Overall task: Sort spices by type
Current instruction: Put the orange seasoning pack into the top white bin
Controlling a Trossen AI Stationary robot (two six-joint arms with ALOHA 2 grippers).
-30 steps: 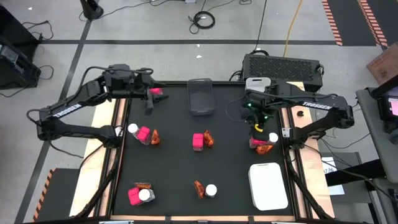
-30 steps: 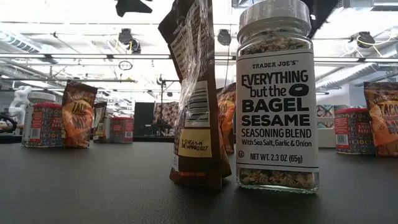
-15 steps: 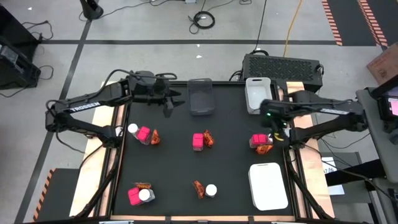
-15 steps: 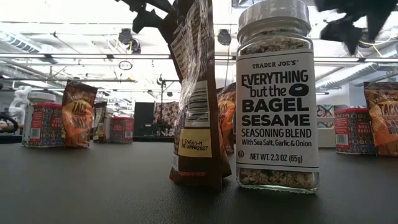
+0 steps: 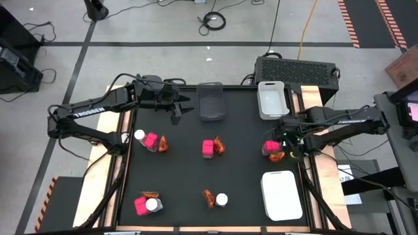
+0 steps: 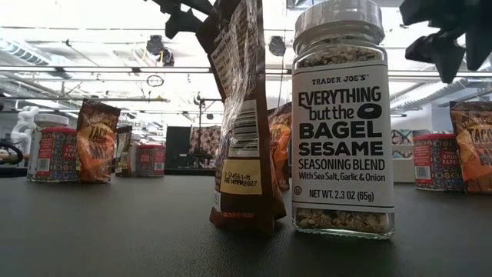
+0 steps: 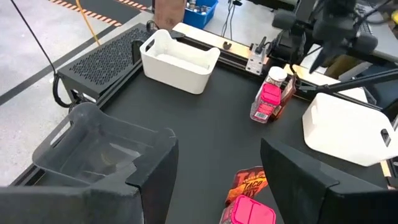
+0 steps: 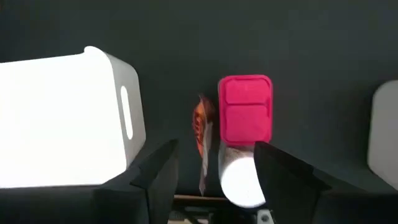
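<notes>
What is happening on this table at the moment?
A two-armed robot is sorting spices. The right gripper, jaws open, hangs over a pink pack, a jar and a sachet grouped at the table's right edge, between two white bins. The left gripper, open and empty, waits near the grey tray. Other spices lie in mixed clusters.

Open mat between spice clusters, seemingly

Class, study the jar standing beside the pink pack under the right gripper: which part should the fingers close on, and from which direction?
Grip the jar around its round white lid, coming straight down. It stands upright, and the right gripper already hangs open above it, with the pink pack alongside.
</notes>
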